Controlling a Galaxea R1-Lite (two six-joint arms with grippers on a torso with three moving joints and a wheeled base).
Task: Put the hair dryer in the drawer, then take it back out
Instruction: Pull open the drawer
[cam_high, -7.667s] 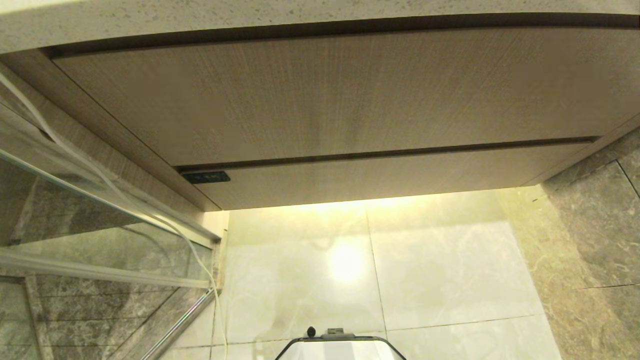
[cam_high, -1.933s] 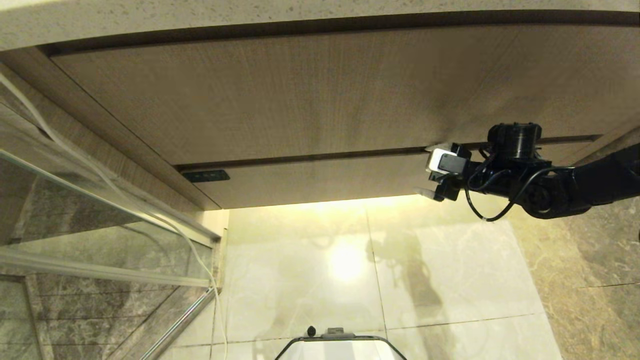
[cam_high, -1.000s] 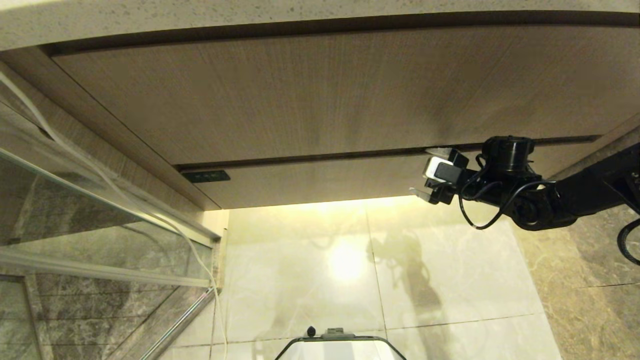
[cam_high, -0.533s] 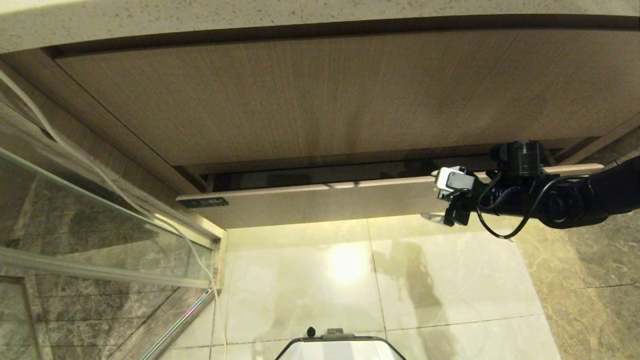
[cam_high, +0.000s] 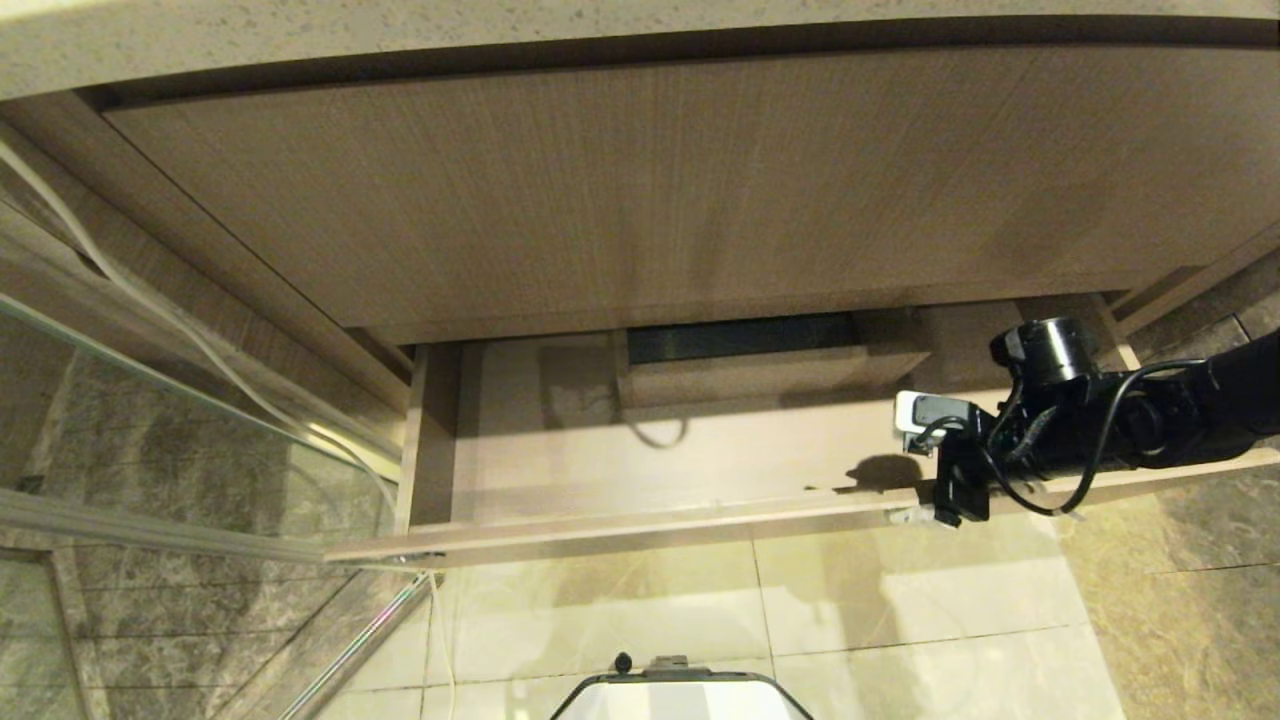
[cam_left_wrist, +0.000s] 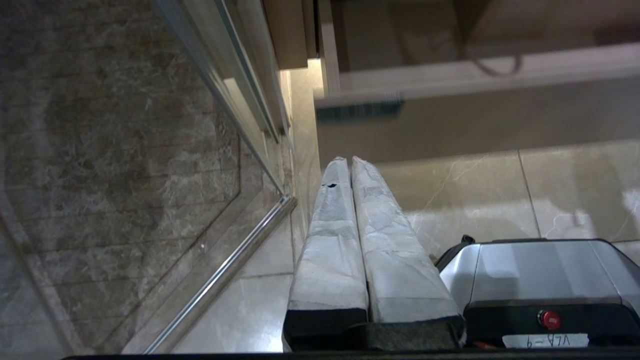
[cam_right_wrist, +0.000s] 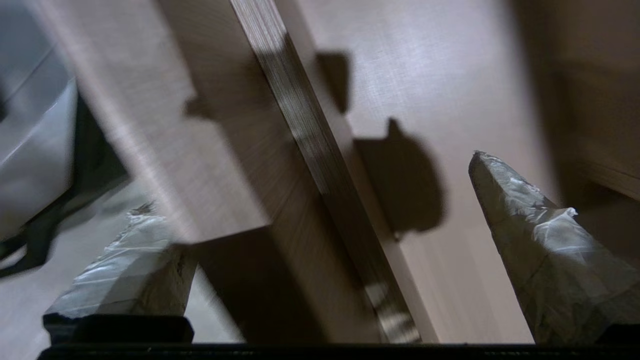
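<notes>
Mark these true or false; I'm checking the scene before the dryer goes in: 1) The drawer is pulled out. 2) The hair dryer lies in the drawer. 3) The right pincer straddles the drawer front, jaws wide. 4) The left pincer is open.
1) True: the drawer is out.
2) False: no hair dryer shows in it, only its boxed cut-out.
3) True: the right pincer has one finger on each side of the drawer front.
4) False: the left pincer is shut.

You are looking at a bathroom: a wood-grain vanity (cam_high: 640, 200) is sitting under a speckled stone counter (cam_high: 500, 30), beside a glass shower screen (cam_high: 150, 420) and marble floor tiles (cam_high: 900, 620).
</notes>
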